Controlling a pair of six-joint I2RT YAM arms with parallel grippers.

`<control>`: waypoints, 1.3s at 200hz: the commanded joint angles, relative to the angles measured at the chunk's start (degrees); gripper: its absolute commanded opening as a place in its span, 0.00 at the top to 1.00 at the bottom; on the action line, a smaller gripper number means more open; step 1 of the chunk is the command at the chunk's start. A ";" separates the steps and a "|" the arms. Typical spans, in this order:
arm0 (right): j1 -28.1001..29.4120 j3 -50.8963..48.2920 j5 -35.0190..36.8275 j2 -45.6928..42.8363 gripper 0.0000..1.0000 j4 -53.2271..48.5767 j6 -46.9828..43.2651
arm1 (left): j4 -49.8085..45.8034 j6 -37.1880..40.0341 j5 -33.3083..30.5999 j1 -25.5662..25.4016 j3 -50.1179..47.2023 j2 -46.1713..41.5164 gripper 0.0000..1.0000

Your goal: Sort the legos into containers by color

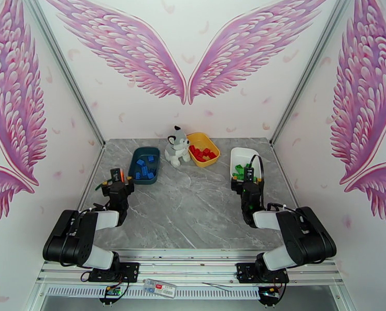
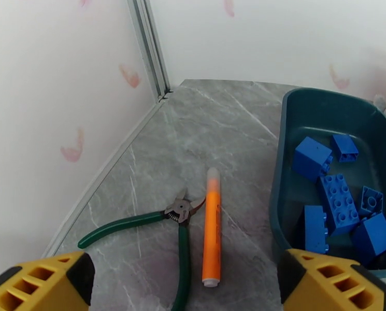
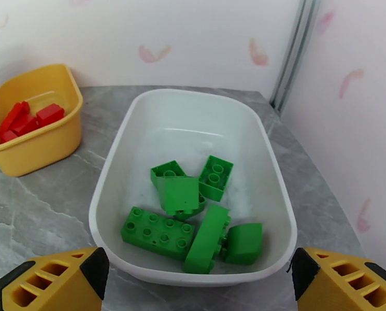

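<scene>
Several blue legos lie in the dark teal tray, which sits at the back left of the table. Red legos fill the yellow tray at the back middle. Green legos lie in the white tray at the back right. My left gripper hovers open over the table, left of the teal tray, with nothing between its yellow fingers. The right gripper stands open just before the white tray's near rim, empty too.
A grey-white plush husky sits between the teal and yellow trays. Green-handled pliers and an orange marker lie on the marble top below my left gripper. Walls close in on the left, right and back.
</scene>
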 commanded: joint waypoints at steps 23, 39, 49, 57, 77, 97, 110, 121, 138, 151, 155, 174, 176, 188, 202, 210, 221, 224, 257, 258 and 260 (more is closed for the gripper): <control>-1.21 0.76 -5.15 1.48 0.01 0.65 2.25 | 10.76 0.36 5.46 0.95 -3.02 2.53 0.01; -1.58 0.90 -5.00 1.72 0.01 0.72 2.67 | 7.41 0.31 4.87 0.78 -1.07 2.94 0.01; -1.74 1.17 -5.20 1.13 0.01 -0.92 3.11 | 6.77 -0.30 5.72 1.44 -0.69 2.96 0.01; -1.81 1.09 -5.21 1.38 0.01 -0.34 3.00 | 6.34 -1.01 6.14 2.13 -0.43 2.92 0.01; -1.83 1.19 -5.24 1.27 0.01 -0.67 3.07 | 5.89 -1.92 7.46 3.14 -0.40 2.73 0.01; -1.78 0.84 -5.10 1.23 0.01 -0.04 2.80 | 5.69 -1.94 7.47 3.14 -0.40 2.68 0.01; -1.74 0.82 -5.04 1.33 0.01 0.04 2.72 | 5.69 -1.93 7.45 3.14 -0.40 2.68 0.01; -1.74 0.91 -5.13 1.29 0.01 0.00 2.81 | 5.63 -1.94 7.43 3.10 -0.41 2.68 0.01; -1.75 0.91 -5.13 1.29 0.01 -0.08 2.76 | 5.63 -1.88 7.32 3.14 -0.41 2.70 0.01; -1.74 0.86 -5.13 1.31 0.01 -0.08 2.77 | 5.66 -1.83 7.37 3.09 -0.43 2.68 0.01; -1.74 0.91 -5.21 1.27 0.01 -0.04 2.83 | 5.70 -1.85 7.38 3.12 -0.41 2.68 0.01; -1.74 0.91 -5.13 1.28 0.01 -0.08 2.81 | 5.62 -1.78 7.27 3.15 -0.40 2.68 0.01; -1.74 0.93 -5.13 1.34 0.01 -0.08 2.81 | 5.69 -1.77 7.28 3.11 -0.40 2.68 0.01; -1.74 0.85 -5.12 1.31 0.01 -0.01 2.81 | 5.64 -1.83 7.27 3.06 -0.41 2.72 0.01; -1.74 0.85 -5.15 1.25 0.01 -0.08 2.81 | 5.74 -1.78 7.29 3.02 -0.47 2.68 0.01; -1.74 0.91 -5.13 1.27 0.01 -0.04 2.79 | 5.75 -1.85 7.23 3.06 -0.47 2.68 0.01; -1.74 0.93 -5.15 1.31 0.01 -0.08 2.76 | 5.72 -1.85 7.26 3.06 -0.48 2.68 0.01; -1.78 0.91 -5.20 1.36 0.01 -0.08 2.80 | 5.76 -1.79 7.25 3.02 -0.47 2.68 0.01; -1.74 0.88 -5.13 1.33 0.01 -0.08 2.78 | 5.73 -1.83 7.29 3.06 -0.41 2.68 0.01; -1.78 0.86 -5.13 1.30 0.01 -0.04 2.80 | 5.76 -1.85 7.26 3.06 -0.41 2.68 0.01; -1.75 0.87 -5.13 1.28 0.01 -0.07 2.81 | 5.77 -1.86 7.26 3.04 -0.40 2.64 0.01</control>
